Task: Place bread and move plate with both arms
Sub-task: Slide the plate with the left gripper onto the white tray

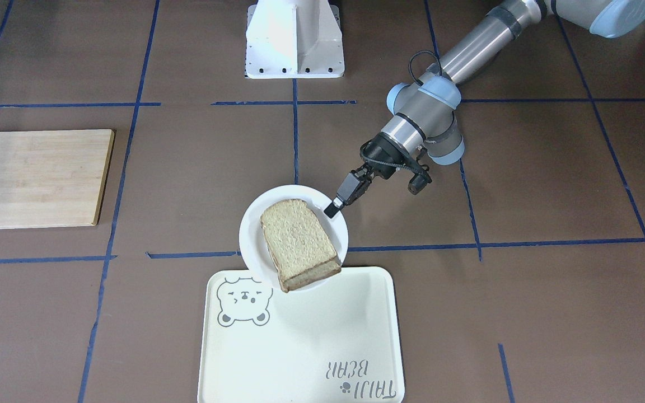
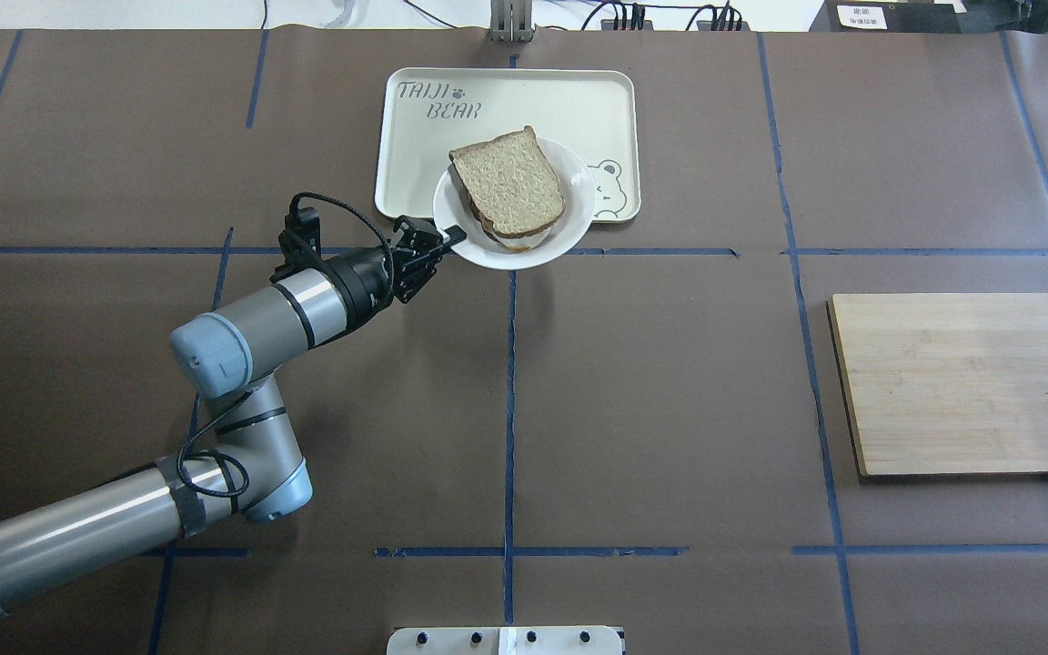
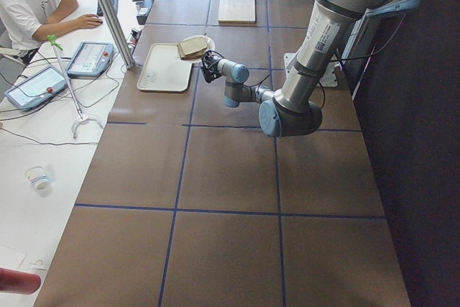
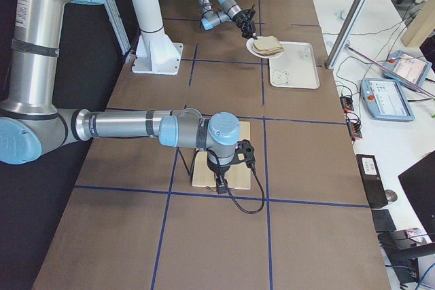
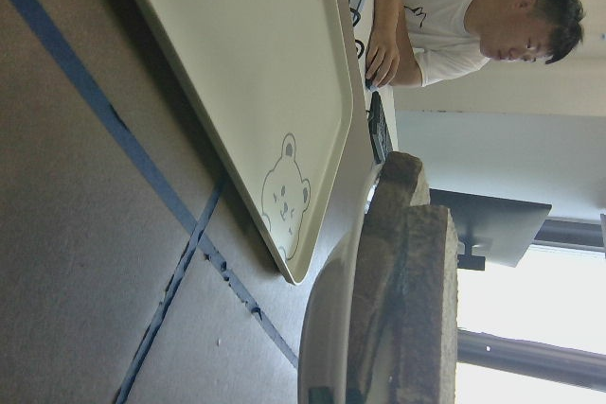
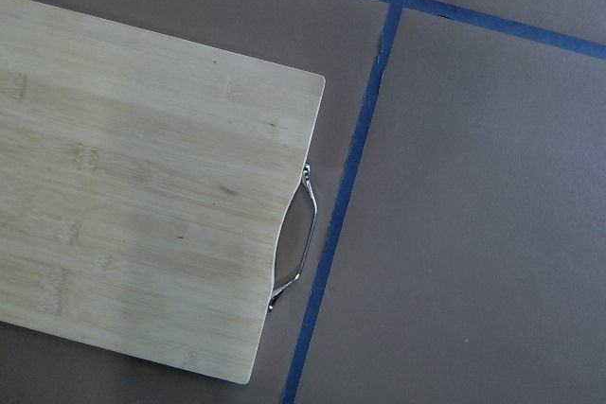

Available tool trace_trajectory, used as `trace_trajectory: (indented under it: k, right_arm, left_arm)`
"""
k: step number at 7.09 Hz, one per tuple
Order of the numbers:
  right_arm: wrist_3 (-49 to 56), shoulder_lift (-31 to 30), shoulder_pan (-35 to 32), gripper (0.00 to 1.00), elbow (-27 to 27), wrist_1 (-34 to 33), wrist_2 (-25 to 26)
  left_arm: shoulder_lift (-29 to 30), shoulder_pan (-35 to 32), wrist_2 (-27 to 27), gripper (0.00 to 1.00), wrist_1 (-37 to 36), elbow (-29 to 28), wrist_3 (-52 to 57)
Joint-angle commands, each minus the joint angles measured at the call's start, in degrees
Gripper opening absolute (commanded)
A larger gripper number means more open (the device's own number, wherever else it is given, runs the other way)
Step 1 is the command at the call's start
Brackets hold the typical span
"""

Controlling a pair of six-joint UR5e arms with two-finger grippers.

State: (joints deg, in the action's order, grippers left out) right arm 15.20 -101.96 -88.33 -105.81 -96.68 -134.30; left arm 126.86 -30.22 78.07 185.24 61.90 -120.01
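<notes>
The white plate (image 1: 252,224) carries the brown bread slice (image 1: 299,240), which seems to lie on a second slice. My left gripper (image 1: 333,208) is shut on the plate's rim on the robot's side and holds it tilted, partly over the near edge of the cream bear tray (image 1: 300,347). From overhead the left gripper (image 2: 451,238) grips the plate (image 2: 580,196) at its left rim under the bread (image 2: 508,182). The left wrist view shows the plate (image 5: 327,328) and bread (image 5: 407,281) edge-on. My right gripper (image 4: 221,185) hangs over the wooden board; I cannot tell whether it is open.
The wooden cutting board (image 2: 965,382) lies on the robot's right and shows in the right wrist view (image 6: 142,205) with a metal handle. The robot's white base (image 1: 294,39) stands at the table's back. An operator (image 5: 511,26) sits beyond the tray.
</notes>
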Motion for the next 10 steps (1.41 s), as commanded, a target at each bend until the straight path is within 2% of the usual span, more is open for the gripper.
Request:
trace_trajectory:
  k: [1, 3, 4, 5, 6, 7, 8, 9, 10]
  right_arm:
    - [0.0, 0.0, 0.0, 1.0, 0.0, 0.0, 0.0]
    - [0.0, 0.2, 0.0, 1.0, 0.1, 0.0, 0.0]
    - [0.0, 0.3, 0.0, 1.0, 0.1, 0.0, 0.0]
    - [0.0, 0.3, 0.0, 1.0, 0.1, 0.0, 0.0]
    - [0.0, 0.3, 0.0, 1.0, 0.2, 0.0, 0.0]
    - [0.0, 0.3, 0.0, 1.0, 0.2, 0.0, 0.0]
    - [-0.1, 0.3, 0.0, 1.0, 0.1, 0.0, 0.0]
    - [-0.1, 0.3, 0.0, 1.0, 0.2, 0.0, 0.0]
    - [-0.1, 0.3, 0.0, 1.0, 0.2, 0.0, 0.0]
  left_arm:
    - [7.4, -4.5, 0.2, 0.02, -0.1, -13.5, -1.2]
    - [13.2, -5.4, 0.2, 0.02, -0.5, -23.0, -1.1]
    - [15.4, -5.4, 0.3, 0.05, -1.1, -25.1, -1.1]
    - [16.7, -5.4, 0.4, 0.11, -2.5, -26.2, -1.1]
    - [16.8, -5.3, 0.6, 0.46, -2.5, -26.1, -0.8]
    - [16.8, -5.3, 0.9, 0.85, -2.6, -26.0, -0.3]
    - [16.8, -5.5, 3.6, 1.0, -2.8, -25.4, 0.3]
    - [16.6, -5.9, 6.1, 1.0, -5.2, -22.4, 5.0]
    - [14.5, -7.3, 11.3, 1.0, -10.6, -16.7, 6.5]
